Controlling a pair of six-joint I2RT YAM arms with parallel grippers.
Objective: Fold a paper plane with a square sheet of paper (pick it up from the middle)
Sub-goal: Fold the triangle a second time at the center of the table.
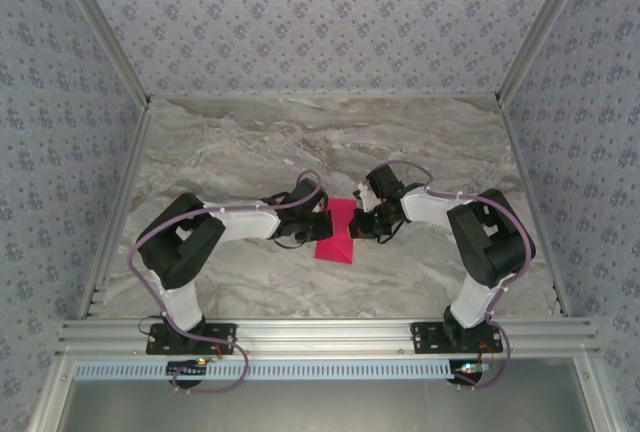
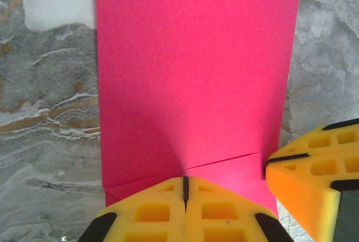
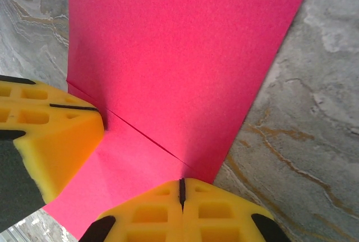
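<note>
Paper (image 2: 196, 74) creased; left gripper (image 2: 185, 189) seemingly pinching

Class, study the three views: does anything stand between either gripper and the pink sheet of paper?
Nothing visible does. The left gripper and the right gripper are both shut, and each one's fingertips meet the square sheet of paper directly, apparently pinching it where a crease runs in.
</note>
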